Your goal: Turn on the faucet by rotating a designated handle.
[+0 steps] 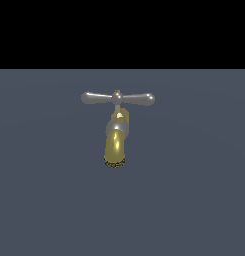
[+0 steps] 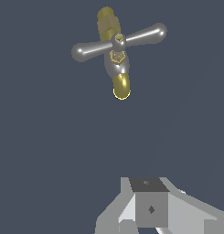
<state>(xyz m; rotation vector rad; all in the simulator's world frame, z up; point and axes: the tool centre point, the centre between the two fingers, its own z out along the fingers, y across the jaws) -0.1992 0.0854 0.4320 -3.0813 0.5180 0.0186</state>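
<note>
The faucet (image 1: 115, 142) stands alone on the dark grey floor, its brass-gold spout curving toward the camera with a dark mesh mouth at the end. The handle (image 1: 118, 98), a shiny grey cross-bar with two bulbous ends, lies level across its top. The arm does not appear in the exterior view. In the wrist view the faucet (image 2: 121, 84) and its handle (image 2: 119, 42) appear from above, well away from the gripper (image 2: 150, 201). Only a white and grey block of the gripper shows at the picture's edge, and nothing is seen held in it. Its fingers cannot be told apart.
A flat dark grey floor (image 1: 194, 200) surrounds the faucet on all sides. Beyond the floor's far edge the exterior view is black.
</note>
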